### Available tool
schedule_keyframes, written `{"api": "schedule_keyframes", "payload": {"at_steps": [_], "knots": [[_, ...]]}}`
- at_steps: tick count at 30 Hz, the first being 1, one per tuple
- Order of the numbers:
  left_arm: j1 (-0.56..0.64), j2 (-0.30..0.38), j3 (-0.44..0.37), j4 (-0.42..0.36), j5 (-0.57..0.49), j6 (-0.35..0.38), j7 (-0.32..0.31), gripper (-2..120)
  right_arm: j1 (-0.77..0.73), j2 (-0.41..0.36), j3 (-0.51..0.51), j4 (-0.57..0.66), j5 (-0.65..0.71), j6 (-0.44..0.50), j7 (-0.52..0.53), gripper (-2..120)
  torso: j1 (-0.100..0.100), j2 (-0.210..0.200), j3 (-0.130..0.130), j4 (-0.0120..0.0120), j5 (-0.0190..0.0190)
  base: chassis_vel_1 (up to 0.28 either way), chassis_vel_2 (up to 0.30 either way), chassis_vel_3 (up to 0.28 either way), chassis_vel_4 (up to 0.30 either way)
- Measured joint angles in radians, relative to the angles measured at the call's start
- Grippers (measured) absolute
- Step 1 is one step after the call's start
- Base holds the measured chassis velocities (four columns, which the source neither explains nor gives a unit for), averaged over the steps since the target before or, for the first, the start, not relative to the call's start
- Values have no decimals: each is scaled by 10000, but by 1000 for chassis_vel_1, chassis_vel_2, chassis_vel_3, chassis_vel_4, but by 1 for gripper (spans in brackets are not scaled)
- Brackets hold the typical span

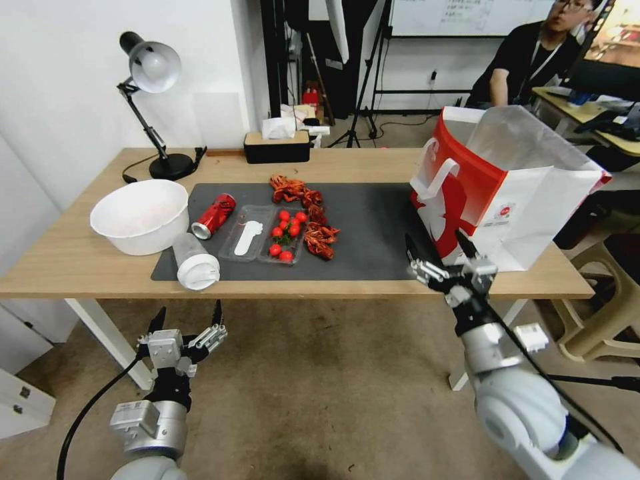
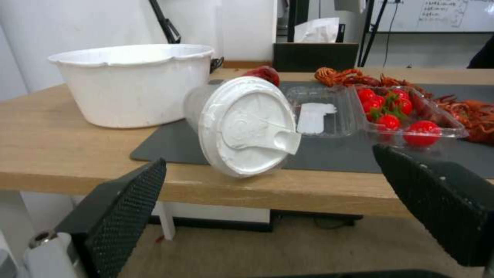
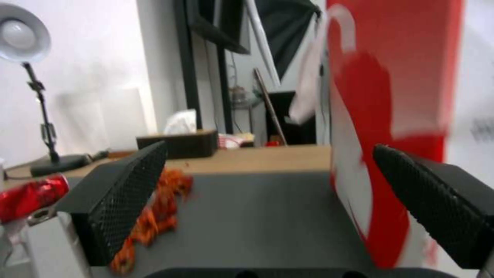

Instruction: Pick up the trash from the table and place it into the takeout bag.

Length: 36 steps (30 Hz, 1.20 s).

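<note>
One red can (image 1: 213, 215) | one lidded cup (image 1: 194, 261) | one takeout bag (image 1: 507, 187) | both pincers, left (image 1: 187, 319) and right (image 1: 437, 247), spread, empty

Red can (image 1: 213, 215), lidded clear cup (image 1: 194, 263) toppled on mat; takeout bag (image 1: 507, 187) upright.

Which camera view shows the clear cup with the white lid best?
The left wrist view shows the cup best: it lies on its side at the table's front edge, lid facing the camera, close and unblocked. The head view shows the cup smaller, from above, beside the white bowl. In the right wrist view I cannot make it out.
</note>
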<state>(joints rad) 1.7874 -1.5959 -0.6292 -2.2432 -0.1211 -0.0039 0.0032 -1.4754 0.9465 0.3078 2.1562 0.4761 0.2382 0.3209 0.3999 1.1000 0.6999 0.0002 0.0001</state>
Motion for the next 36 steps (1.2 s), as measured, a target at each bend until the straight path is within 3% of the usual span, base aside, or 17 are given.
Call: {"api": "schedule_keyframes", "payload": {"at_steps": [11, 14, 18, 21, 22, 26, 36], "knots": [[-143, 32, -17, 35, -175, 82, -67, 100, -1158, 358, -145, -569, -770, 641, 87, 100, -1, 0, 0, 0, -1, 0, 0, 0, 0], [-292, 119, -44, 35, -334, 150, -207, 100, -1150, 346, -188, -636, -749, 642, 68, 100, -1, 0, 0, -1, -1, 0, 0, 0, 0], [-600, 396, 49, -6, -1148, 249, -836, 100, -1105, 354, -337, -692, -792, 638, 23, 100, 1, -1, 2, 0, -3, 0, 0, 0, 0], [-1190, 1106, 51, 73, -2103, 803, -1684, 100, -1009, 373, -472, -698, -889, 580, 12, 100, 1, -2, 2, -3, -3, 0, 0, 0, 0], [-1190, 1106, 51, 73, -2103, 803, -1684, 100, -1009, 373, -472, -698, -889, 580, 12, 100, 1, -2, 2, -3, -3, 0, 0, 0, 0], [-1952, 2469, 154, 459, -4186, 1215, -2932, 100, -858, 356, -597, -671, -1006, 439, 12, 100, 1, -2, 1, -3, -5, 0, 0, 0, 0], [-3153, 3757, 208, 1016, -5934, 1158, -3231, 100, -735, 479, -726, -663, -1380, 304, 44, 100, 1, -1, 2, -3, -3, 0, 0, 0, 0]]}}
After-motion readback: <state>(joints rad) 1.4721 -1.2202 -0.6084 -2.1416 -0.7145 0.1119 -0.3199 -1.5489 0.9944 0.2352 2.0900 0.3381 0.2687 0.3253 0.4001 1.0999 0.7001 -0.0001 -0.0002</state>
